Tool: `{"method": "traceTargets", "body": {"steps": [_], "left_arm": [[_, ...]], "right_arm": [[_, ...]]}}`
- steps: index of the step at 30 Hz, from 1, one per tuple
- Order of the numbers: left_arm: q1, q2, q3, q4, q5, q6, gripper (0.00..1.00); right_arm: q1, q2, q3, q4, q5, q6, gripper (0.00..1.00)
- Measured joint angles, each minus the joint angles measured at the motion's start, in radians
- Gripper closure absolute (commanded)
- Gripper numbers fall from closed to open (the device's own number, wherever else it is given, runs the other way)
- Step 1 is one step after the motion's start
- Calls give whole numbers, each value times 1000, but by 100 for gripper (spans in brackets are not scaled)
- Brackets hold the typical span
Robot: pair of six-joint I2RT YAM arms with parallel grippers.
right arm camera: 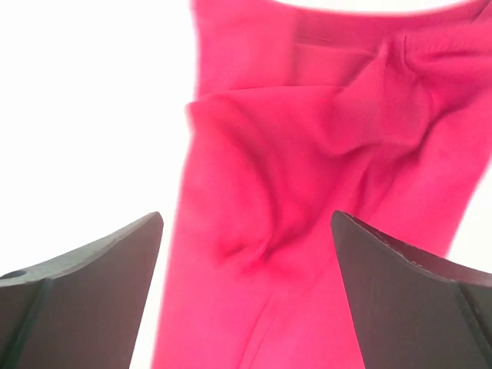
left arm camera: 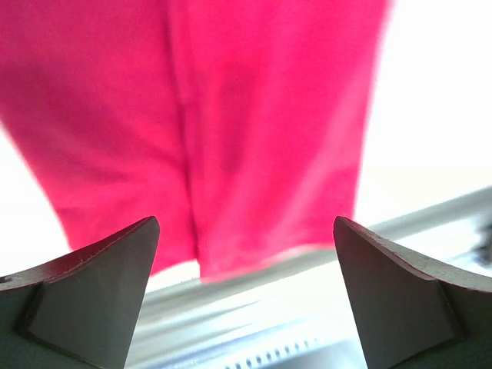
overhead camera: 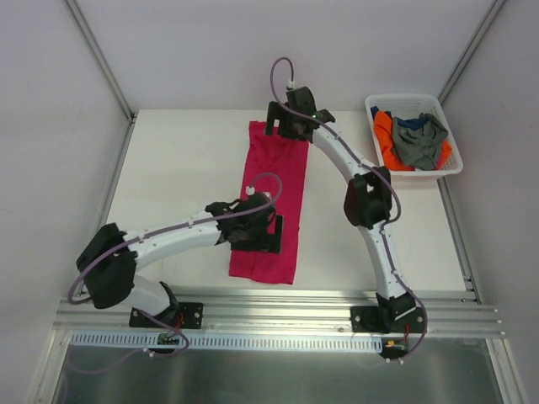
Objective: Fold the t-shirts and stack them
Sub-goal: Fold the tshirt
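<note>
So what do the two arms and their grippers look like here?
The left arm and right arm have white links with black joint housings, and a thin purple cable runs along each. The left gripper and right gripper have dark, wedge-shaped fingers.

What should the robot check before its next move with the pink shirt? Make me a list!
1. Left fingers open: ok.
2. Right fingers open: ok.
3. Pink shirt lies in a long strip on the table: ok.
4. Far end of the pink shirt smooth: not ok, it is wrinkled below the right fingers.
5. Grey shirt, orange shirt and blue shirt in the basket, apart from the pink shirt: ok.
6. Fingers touching the cloth: cannot tell.
</note>
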Motion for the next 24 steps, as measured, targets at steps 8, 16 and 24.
{"method": "traceTargets", "body": {"steps": [8,16,24], "left_arm": [[327,-402,5,-30,120,42,1],[591,-510,-276,-66,336,25,7],[593,-736,-510,-74,425,-84,23]], "right_arm": [[-15,-707,-331,-40,-32,-10,3],[71,-1469,-1239,7,-16,183,1],[329,-1469,-1798,-32,-24,494,20]]}}
